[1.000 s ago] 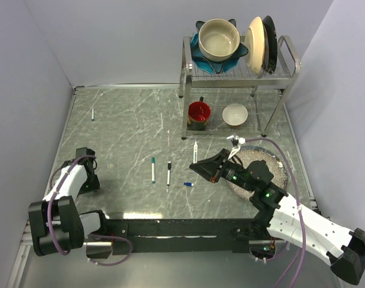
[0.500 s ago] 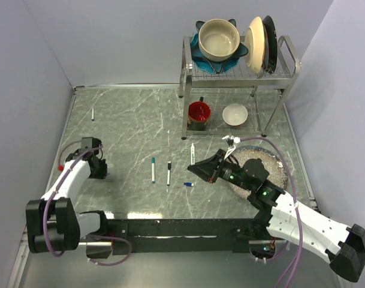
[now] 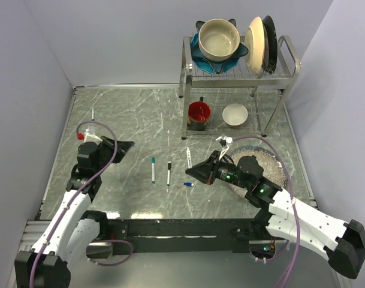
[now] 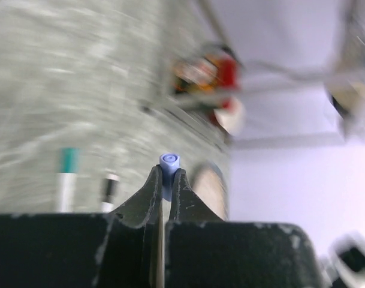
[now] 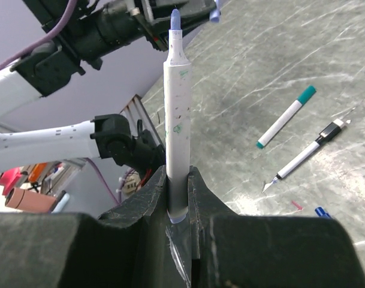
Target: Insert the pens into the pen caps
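Observation:
In the left wrist view my left gripper [image 4: 168, 174] is shut on a small blue pen cap [image 4: 169, 160], its open end facing away. From above, that gripper [image 3: 126, 145] hangs over the table's left part and points right. My right gripper [image 5: 177, 180] is shut on the base of a white pen [image 5: 176, 102] with a bare blue tip. From above, this pen [image 3: 189, 157] sticks out of the right gripper [image 3: 192, 169] near the middle. A teal-capped pen [image 3: 153, 169] and a black-capped pen [image 3: 168, 173] lie between the grippers. A loose blue cap [image 3: 189, 184] lies by the right gripper.
A dish rack [image 3: 288, 55] at the back right carries bowls and plates, with a red mug [image 3: 199, 112] and a white bowl [image 3: 235, 114] under it. A round grey plate [image 3: 278, 169] lies beneath the right arm. Another thin pen [image 3: 92, 114] lies far left.
The left arm has swung up from the left edge toward the middle, its gripper now pointing right. The right gripper has shifted slightly left with the pen.

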`<state>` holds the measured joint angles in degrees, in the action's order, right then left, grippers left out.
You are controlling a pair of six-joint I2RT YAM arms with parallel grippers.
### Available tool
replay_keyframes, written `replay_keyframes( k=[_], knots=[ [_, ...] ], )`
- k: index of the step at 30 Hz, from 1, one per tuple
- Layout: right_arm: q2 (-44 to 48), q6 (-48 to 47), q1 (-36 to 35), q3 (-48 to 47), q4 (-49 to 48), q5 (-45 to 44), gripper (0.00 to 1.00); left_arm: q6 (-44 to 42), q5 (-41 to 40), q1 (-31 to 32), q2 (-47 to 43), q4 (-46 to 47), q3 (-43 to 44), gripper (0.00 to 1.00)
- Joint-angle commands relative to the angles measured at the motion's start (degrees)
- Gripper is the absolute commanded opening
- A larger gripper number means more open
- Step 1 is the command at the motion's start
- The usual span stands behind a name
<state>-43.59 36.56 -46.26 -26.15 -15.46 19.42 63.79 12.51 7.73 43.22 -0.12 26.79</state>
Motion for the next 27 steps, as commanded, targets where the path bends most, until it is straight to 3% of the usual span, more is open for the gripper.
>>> replay_keyframes(
  k=[1, 3, 7, 13, 27],
  knots=[
    [-1.0, 1.7, -1.6, -0.7, -6.3, 2.2, 0.0, -1.9, 18.2, 3.9, -0.5, 23.0, -2.7, 0.01],
    [-1.5, 1.0, -3.8, -0.7, -8.0, 1.2, 0.0, -1.6, 19.1, 6.8, -1.0, 30.0, -3.6, 0.01],
    [-3.6, -1.2, -8.3, -0.9, -9.3, -0.5, 0.0, -3.8, 16.8, 15.9, -1.8, 33.7, -3.1, 0.01],
    [-5.5, 0.4, -9.9, 0.5, -14.7, -0.3, 0.0, -4.3, 18.7, 22.8, 0.7, 41.3, -1.9, 0.01],
    [-9.7, 1.2, -11.1, -2.1, -13.8, 0.2, 0.0, -7.3, 14.4, 25.0, -0.3, 38.5, 1.0, 0.01]
  ],
)
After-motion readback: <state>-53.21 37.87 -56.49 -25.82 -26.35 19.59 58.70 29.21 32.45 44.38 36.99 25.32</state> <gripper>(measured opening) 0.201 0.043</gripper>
